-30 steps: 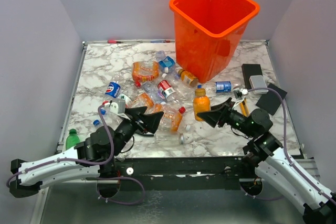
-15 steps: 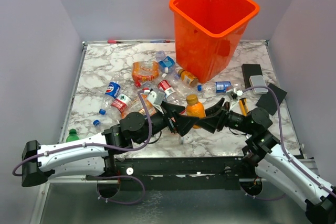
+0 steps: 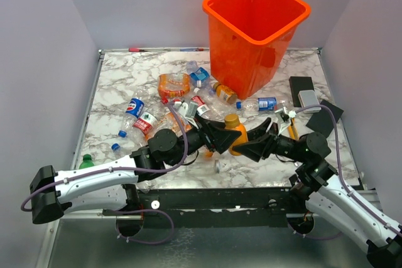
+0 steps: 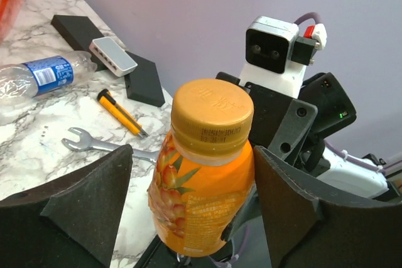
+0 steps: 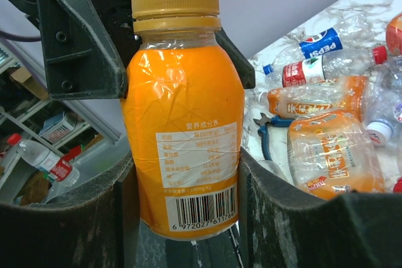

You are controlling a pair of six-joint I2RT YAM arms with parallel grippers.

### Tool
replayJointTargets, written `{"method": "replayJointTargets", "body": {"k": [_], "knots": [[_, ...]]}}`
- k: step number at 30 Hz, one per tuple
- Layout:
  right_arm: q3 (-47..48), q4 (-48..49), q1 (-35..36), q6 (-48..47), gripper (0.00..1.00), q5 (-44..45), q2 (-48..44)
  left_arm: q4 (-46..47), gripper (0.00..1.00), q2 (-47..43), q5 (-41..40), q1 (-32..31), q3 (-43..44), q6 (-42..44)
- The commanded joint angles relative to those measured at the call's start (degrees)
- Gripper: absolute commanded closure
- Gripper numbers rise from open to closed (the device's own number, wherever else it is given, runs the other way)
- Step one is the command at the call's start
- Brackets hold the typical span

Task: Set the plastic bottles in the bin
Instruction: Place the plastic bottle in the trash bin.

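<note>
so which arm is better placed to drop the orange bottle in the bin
Probably right: the right end effector clamps the orange bottle, while the left end effector only brackets it, gaps either side. The bin also sits toward the right.

On the white marble-patterned bench [image 3: 116, 83], a steel open-ended wrench [image 4: 94, 144] lies near a slim yellow-and-black handled implement [image 4: 122, 112], a small grey ported box [image 4: 113, 56] sits against a black rectangular block [image 4: 78, 29] beside a flat black pad [image 4: 147, 80], and blue-handled pliers [image 5: 267, 139] lie apart.

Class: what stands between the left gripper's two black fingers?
An orange plastic juice bottle with a yellow-orange cap, shown in the left wrist view.
</note>
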Motion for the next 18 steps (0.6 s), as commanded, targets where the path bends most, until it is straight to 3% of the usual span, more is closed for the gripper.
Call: {"method": "replayJointTargets", "body": {"k": [1, 5, 7, 10, 12, 13, 15, 18], "knots": [[0.50, 1.26, 0.60, -0.32, 0.80, 0.01, -0.84, 4.71, 0.28, 3.15, 4.87, 1.38, 0.98, -2.61], [0.61, 0.94, 0.64, -0.79, 0.78, 1.62, -1.01, 4.77, 0.21, 6.08, 10.10, 1.43, 2.15, -2.97], [0.74, 1.17, 0.64, -0.80, 0.77, 2.04, -0.80, 4.90, 0.23, 6.59, 11.02, 1.46, 1.91, -3.23], [0.94, 1.40, 0.64, -0.91, 0.77, 2.28, -0.55, 5.46, 0.38, 6.23, 10.97, 1.43, 0.94, -3.17], [1.19, 0.87, 0.62, -1.18, 0.75, 2.21, -0.32, 5.56, 0.53, 5.63, 10.22, 1.39, 0.26, -2.91], [1.46, 0.29, 0.64, -1.20, 0.69, 2.12, -0.08, 5.57, 0.60, 5.18, 9.74, 1.40, -0.04, -2.75], [2.76, -2.72, 0.64, -1.39, 0.43, 2.24, 0.38, 5.56, 0.74, 4.08, 8.86, 1.45, -0.68, -2.00], [6.64, -11.81, 0.64, -3.07, 0.20, 3.00, 0.56, 4.21, 0.88, 1.62, 7.56, 1.84, -1.64, -0.44]]}}
